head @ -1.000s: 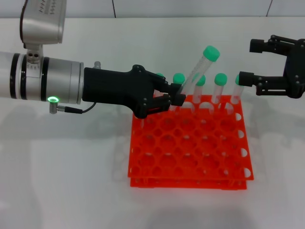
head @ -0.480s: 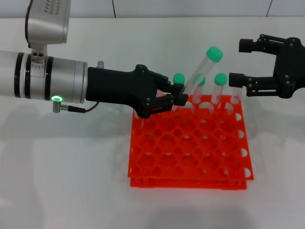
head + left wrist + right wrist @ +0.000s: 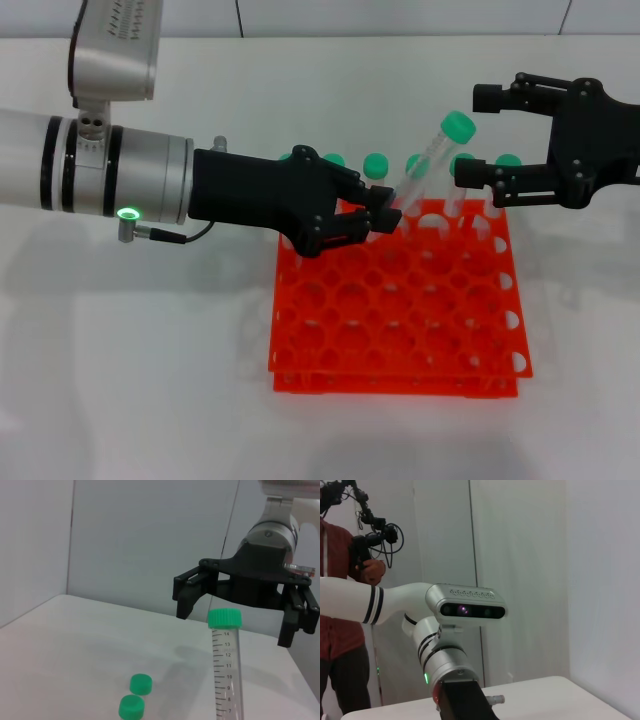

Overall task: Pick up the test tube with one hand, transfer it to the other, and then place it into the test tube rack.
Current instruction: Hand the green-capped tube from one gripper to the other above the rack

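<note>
Test tube [image 3: 428, 164], clear with a green screw cap, is pinched near its lower end by the left end effector [image 3: 378, 212] and held tilted above the back edge of the test tube rack [image 3: 397, 310], its cap leaning up and toward the robot's right. In the left wrist view the tube [image 3: 226, 670] rises in the foreground with printed graduation marks along its wall.

The left arm reaches in from the left side of the white counter [image 3: 140, 360], a green light glowing on its silver-grey wrist. Its black fingers [image 3: 352, 224] are closed on the tube just over the rack's back row.

The right end effector [image 3: 477, 135] hovers at the right, just beside the capped end of the tube and not touching it. Its fingers are spread wide, one above and behind the cap, the other below it at the level of the racked caps. The left wrist view shows it [image 3: 240, 620] facing the tube with jaws apart, behind the cap.

The orange-red rack sits on the counter, and its back row holds other green-capped tubes [image 3: 376, 166] standing upright; the rows nearer the robot are unfilled holes.
</note>
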Motion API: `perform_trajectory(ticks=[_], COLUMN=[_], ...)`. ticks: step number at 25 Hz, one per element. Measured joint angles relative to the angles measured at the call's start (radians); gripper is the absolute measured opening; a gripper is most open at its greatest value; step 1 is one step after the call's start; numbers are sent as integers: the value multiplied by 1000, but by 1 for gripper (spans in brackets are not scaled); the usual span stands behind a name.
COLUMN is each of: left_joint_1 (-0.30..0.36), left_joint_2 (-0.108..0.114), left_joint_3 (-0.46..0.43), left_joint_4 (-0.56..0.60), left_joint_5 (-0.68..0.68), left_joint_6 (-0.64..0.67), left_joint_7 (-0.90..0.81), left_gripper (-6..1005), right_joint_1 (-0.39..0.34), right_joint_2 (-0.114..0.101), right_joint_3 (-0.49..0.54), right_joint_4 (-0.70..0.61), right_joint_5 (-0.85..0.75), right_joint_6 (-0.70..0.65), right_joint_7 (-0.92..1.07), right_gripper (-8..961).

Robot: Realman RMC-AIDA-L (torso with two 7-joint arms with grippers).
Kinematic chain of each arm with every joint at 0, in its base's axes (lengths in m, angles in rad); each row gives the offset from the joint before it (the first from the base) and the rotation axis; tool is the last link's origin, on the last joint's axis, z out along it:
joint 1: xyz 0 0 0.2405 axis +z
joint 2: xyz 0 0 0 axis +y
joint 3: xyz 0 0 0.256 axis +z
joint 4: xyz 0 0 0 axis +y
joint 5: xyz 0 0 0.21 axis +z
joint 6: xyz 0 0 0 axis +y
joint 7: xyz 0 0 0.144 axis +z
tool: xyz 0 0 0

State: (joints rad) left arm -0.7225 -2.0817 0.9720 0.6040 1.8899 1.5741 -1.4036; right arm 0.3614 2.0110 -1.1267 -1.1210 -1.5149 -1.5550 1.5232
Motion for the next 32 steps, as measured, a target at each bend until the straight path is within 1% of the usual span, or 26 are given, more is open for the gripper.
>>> perform_trajectory(ticks=[8, 15, 22, 32], left_joint_1=[0, 3, 3, 5], left_joint_2=[-1, -1, -1, -1], left_joint_3=[1, 24, 25, 28], left_joint_4=[0, 1, 2, 2], left_joint_5=[-3, -30, -31, -31], left_joint_6=[9, 10, 10, 13], left_joint_7=[-1, -1, 0, -3], left_gripper=[191, 191, 192, 193], right_joint_1=[3, 2, 3, 4], right_joint_2=[0, 0, 0, 0], right_joint_3=[-1, -1, -4, -26], right_joint_4=[3, 4, 6, 14], right_joint_5=[2, 3, 21, 27], right_joint_6=[4, 4, 4, 12], right_joint_7=[0, 0, -1, -12], right_gripper=[795, 691, 630, 615])
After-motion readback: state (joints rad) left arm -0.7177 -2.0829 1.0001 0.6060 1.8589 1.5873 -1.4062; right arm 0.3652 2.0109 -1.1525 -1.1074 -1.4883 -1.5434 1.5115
